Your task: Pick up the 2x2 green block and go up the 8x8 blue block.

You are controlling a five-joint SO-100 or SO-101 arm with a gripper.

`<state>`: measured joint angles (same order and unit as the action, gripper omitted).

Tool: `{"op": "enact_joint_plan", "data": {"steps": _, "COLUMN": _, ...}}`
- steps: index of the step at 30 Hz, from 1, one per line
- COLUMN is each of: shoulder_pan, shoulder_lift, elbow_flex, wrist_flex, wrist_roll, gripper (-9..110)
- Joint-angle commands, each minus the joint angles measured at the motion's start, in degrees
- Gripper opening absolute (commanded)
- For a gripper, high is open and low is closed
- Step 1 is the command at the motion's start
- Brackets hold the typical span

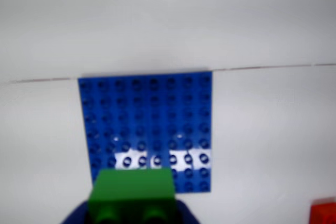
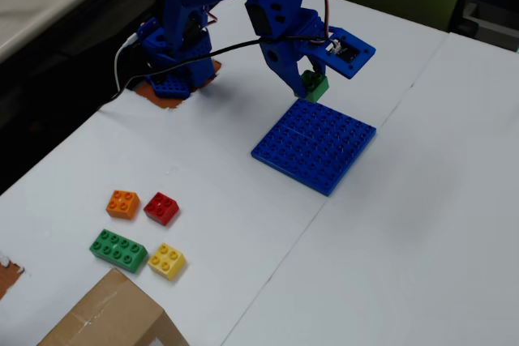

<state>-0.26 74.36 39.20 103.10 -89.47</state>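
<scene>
My blue gripper (image 2: 310, 89) is shut on the 2x2 green block (image 2: 315, 86) and holds it in the air just above the far left edge of the 8x8 blue block (image 2: 316, 145). In the fixed view that plate lies flat on the white table, right of centre. In the wrist view the green block (image 1: 132, 190) fills the bottom centre between the gripper (image 1: 131, 214) fingers. Its studs point toward the camera. The blue plate (image 1: 147, 119) lies beyond it, with glare on its near rows.
At the front left of the fixed view lie an orange brick (image 2: 123, 203), a red brick (image 2: 162, 208), a long green brick (image 2: 118, 249) and a yellow brick (image 2: 167, 261). A cardboard box (image 2: 109, 318) sits at the bottom edge. A red piece (image 1: 323, 213) shows at the wrist view's lower right.
</scene>
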Motion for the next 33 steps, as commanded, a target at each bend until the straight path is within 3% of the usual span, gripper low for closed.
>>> {"op": "enact_joint_plan", "data": {"steps": 1, "shoulder_pan": 0.0, "shoulder_lift": 1.7, "elbow_flex": -0.3, "wrist_flex": 2.2, "wrist_roll": -0.2, "gripper": 7}}
{"op": "enact_joint_plan", "data": {"steps": 33, "shoulder_pan": 0.4, "shoulder_lift": 1.8, "elbow_flex": 0.6, "wrist_flex": 2.2, "wrist_roll": -0.4, "gripper": 7}}
